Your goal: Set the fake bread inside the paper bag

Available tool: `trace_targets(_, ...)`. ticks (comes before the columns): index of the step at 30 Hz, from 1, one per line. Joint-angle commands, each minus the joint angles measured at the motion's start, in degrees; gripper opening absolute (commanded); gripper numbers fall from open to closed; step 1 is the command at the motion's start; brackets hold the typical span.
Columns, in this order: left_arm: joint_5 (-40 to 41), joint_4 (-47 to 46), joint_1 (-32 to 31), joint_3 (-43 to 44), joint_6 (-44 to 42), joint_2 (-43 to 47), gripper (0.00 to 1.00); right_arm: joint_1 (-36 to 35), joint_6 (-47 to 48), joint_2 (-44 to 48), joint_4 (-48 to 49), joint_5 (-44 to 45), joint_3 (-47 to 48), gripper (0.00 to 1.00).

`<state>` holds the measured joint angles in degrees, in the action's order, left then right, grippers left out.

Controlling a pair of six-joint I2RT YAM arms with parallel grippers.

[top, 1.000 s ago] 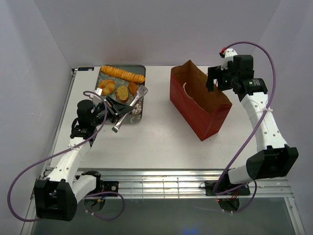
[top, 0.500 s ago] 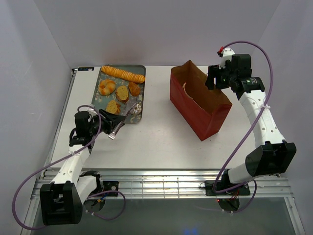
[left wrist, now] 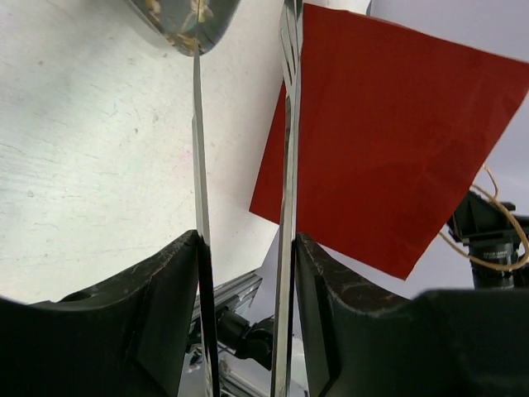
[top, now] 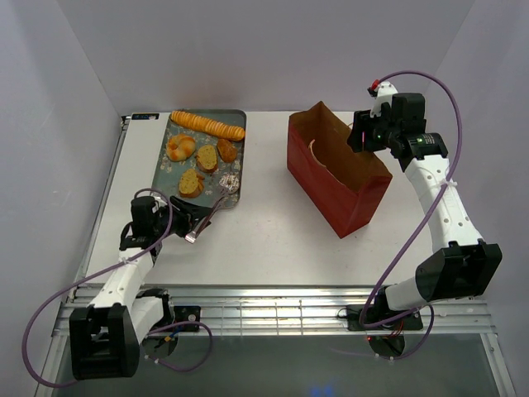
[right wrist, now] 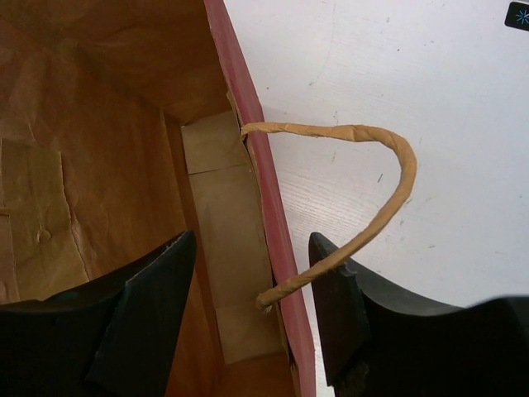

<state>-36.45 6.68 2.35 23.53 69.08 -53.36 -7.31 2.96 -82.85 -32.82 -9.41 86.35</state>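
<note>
The fake bread lies on the grey tray [top: 165,169]: a long ridged loaf [top: 208,126], a knotted bun [top: 180,147], toast-like slices [top: 207,157] and a sprinkled donut [top: 229,184]. My left gripper [top: 183,217] [left wrist: 246,244] is shut on metal tongs [top: 208,217] [left wrist: 287,165]. The tongs' tips point at the tray's near corner and hold nothing. The red paper bag [top: 347,194] [left wrist: 388,141] stands upright with its mouth open. My right gripper [top: 364,136] [right wrist: 252,248] is open astride the bag's far rim [right wrist: 248,107]. One finger is inside the bag, the other outside beside the string handle [right wrist: 388,149].
The tray sits at the table's back left, its corner [left wrist: 186,21] showing in the left wrist view. White walls close in on both sides and the back. Bare white tabletop [top: 264,236] lies between tray and bag.
My left arm has drawn back toward the near edge with the tongs, their tips still over the tray. My right gripper's jaws have narrowed around the bag's rim.
</note>
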Motion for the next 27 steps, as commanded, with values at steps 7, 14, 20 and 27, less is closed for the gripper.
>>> trace_targets(7, -1.52, -11.07, 0.99, 1.52, 3.6, -9.12, 0.58, -0.07, -1.12, 2.87, 3.11, -2.02, -1.36, 0.56)
trace_targets(14, -1.52, -15.46, 0.99, 2.49, 4.75, -14.13, 0.58, -0.07, -1.12, 3.22, 3.29, -1.66, -1.18, 0.56)
trace_targets(20, -1.96, -17.31, 0.99, 3.54, 4.93, -18.26, 0.58, -0.07, -1.2, 3.66, 3.64, -1.58, -1.35, 0.56)
trace_targets(27, -2.58, -18.98, 0.99, 4.42, 4.84, -21.6, 0.54, -0.07, -1.38, 3.66, 3.73, -2.01, -1.27, 0.53)
